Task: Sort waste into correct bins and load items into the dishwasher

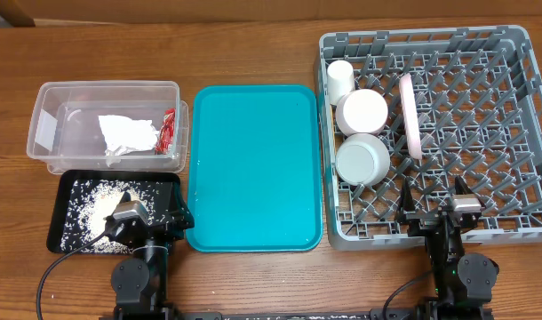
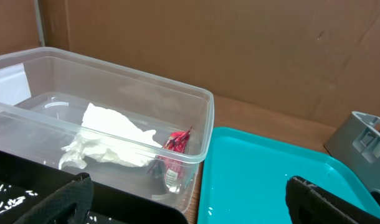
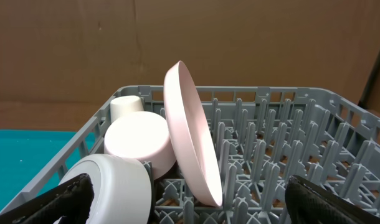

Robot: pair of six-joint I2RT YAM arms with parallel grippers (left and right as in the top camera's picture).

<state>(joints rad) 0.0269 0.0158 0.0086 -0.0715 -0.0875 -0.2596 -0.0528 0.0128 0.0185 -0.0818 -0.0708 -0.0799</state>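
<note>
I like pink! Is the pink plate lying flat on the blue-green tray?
No, the pink plate stands tilted on its edge among the pegs of the grey rack.

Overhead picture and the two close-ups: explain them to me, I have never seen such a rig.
Two robot arms sit at the table. The wide picture looks down from above; the other two come from cameras on each wrist. The left gripper and right gripper are open, empty. A clear tub holds a tissue and red wrapper; a black tray holds rice scraps; a teal tray lies between; the grey rack holds a cup, a small bowl, a larger bowl and a pink plate on edge.
</note>
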